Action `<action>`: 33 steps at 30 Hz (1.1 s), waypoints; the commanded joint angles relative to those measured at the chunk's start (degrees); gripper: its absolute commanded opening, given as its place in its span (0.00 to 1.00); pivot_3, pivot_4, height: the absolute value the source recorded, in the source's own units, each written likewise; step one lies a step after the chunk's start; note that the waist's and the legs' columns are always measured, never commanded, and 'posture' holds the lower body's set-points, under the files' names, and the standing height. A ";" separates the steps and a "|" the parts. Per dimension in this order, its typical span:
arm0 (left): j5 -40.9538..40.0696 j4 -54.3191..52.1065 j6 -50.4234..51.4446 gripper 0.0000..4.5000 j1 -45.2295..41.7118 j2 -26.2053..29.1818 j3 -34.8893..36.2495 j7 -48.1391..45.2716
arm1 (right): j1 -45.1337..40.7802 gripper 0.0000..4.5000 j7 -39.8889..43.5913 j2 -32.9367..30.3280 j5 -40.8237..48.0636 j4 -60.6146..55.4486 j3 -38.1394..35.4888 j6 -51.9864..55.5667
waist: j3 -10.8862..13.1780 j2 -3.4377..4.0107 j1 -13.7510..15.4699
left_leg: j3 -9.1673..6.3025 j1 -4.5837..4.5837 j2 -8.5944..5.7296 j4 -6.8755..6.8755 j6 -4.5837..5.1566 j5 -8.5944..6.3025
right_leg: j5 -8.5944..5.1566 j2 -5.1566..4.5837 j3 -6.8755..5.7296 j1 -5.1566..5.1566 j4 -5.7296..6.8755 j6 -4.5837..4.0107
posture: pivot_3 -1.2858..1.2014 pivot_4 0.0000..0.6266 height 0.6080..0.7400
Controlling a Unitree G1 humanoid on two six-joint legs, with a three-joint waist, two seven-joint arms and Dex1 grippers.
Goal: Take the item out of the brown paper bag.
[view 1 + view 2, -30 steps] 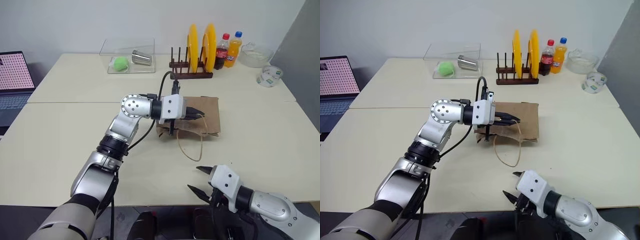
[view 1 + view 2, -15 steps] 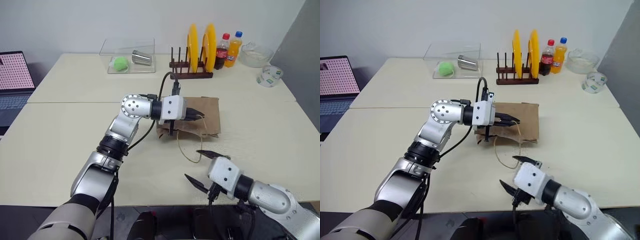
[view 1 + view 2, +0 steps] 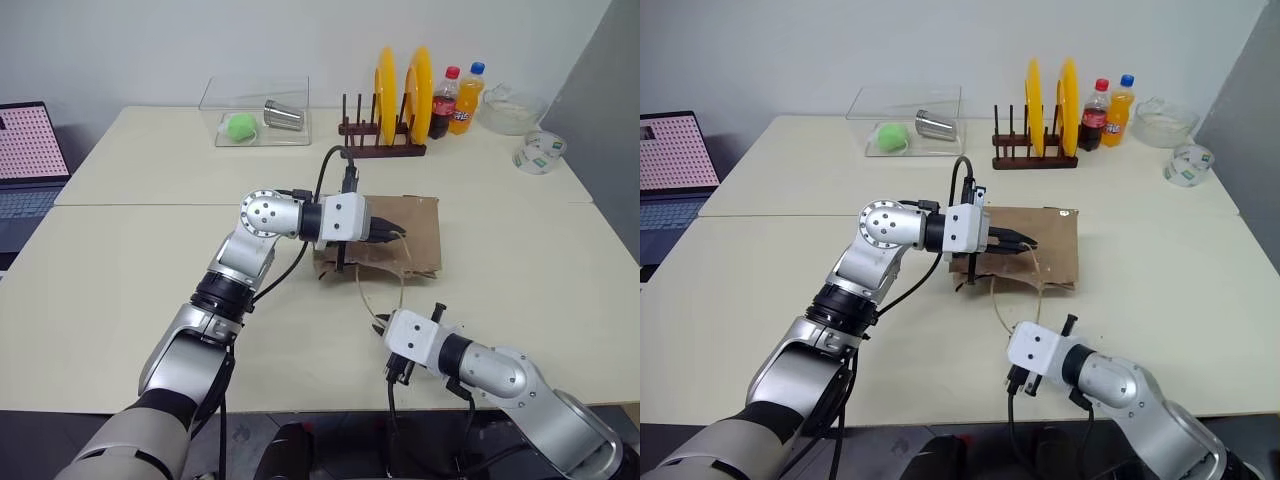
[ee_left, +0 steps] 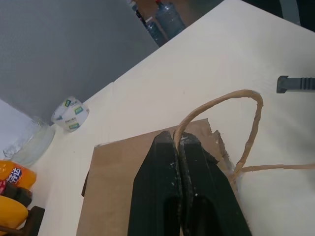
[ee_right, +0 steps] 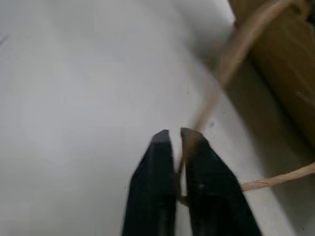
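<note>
**Two cord handles pinched, bag flat on the bench — risks of the opening step**

The brown paper bag is shown lying flat on the bench, its mouth turned toward the robot. The left hand is closed, its fingers pinched together on one cord handle at the rim of the bag. The right hand is closed as well, nipping the other cord loop where it trails over the bench in front of the bag. The item is not visible in any view; it is judged to be inside the flattened bag, though this cannot be confirmed.

Several failures may be expected from this state:

- The thin cord may be drawn out of either grip if the hands are parted quickly — the hold is on a slender strand, not on paper.
- A handle may be torn from the rim if both cords are pulled in opposing directions with the bag pressed to the bench.
- The whole bag may be dragged or lifted rather than opened, since nothing else is seen to anchor it.
- With both hands occupied, none is free to reach inside; the mouth may collapse shut once one handle is released.
- If the bag is tipped, the item may roll out uncontrolled toward the bench edge.
</note>
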 commanded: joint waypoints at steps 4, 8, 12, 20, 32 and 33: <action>0.30 4.38 2.16 0.00 -7.63 -1.41 3.03 5.28 | -1.47 0.01 2.95 -2.41 -10.11 1.63 6.86 1.71 | 0.00 0.00 0.03 | 0.00 -0.01 -0.02 0.01 0.00 0.00 | 0.00 -0.01 0.00 0.00 0.00 0.01 | 0.52 0.24 1.00; 0.96 10.52 2.36 0.00 -12.28 -1.76 3.96 8.37 | -1.97 0.01 4.81 -1.95 -13.59 2.88 8.36 2.60 | 0.00 0.00 0.00 | -0.02 -0.01 -0.02 0.00 0.00 0.00 | -0.01 0.00 -0.03 -0.01 -0.01 0.02 | 0.52 0.24 1.00; 2.06 16.66 0.40 0.00 -16.04 -1.62 4.32 10.16 | -1.83 0.01 6.40 -0.54 -15.57 3.93 8.88 3.28 | 0.00 0.00 -0.02 | 0.00 -0.01 -0.02 0.01 0.00 0.00 | -0.01 -0.01 -0.01 -0.01 -0.01 0.02 | 0.52 0.24 1.00; 2.98 25.38 -2.14 0.00 -21.98 -1.94 6.22 12.91 | -0.34 0.01 9.08 0.65 -18.97 4.67 9.20 3.07 | -0.03 -0.04 -0.05 | -0.01 0.03 -0.02 0.01 0.00 0.00 | -0.01 -0.01 -0.02 0.01 -0.01 0.02 | 0.52 0.24 1.00; 1.95 26.42 -3.11 0.00 -22.38 -2.87 7.74 9.69 | 1.40 0.29 5.57 8.85 -19.30 4.70 0.55 3.05 | -0.04 -0.06 -0.32 | -0.02 0.03 -0.01 0.00 -0.02 0.01 | 0.00 0.00 -0.02 0.00 0.04 0.01 | 0.52 0.24 1.00; 1.72 25.79 -2.88 0.00 -21.98 -2.96 7.80 9.09 | 1.84 0.36 5.19 9.73 -19.12 4.25 -0.25 2.94 | -0.04 -0.06 -0.33 | -0.02 0.03 -0.02 0.00 -0.02 0.01 | 0.00 0.00 -0.02 0.00 0.04 0.01 | 0.52 0.24 1.00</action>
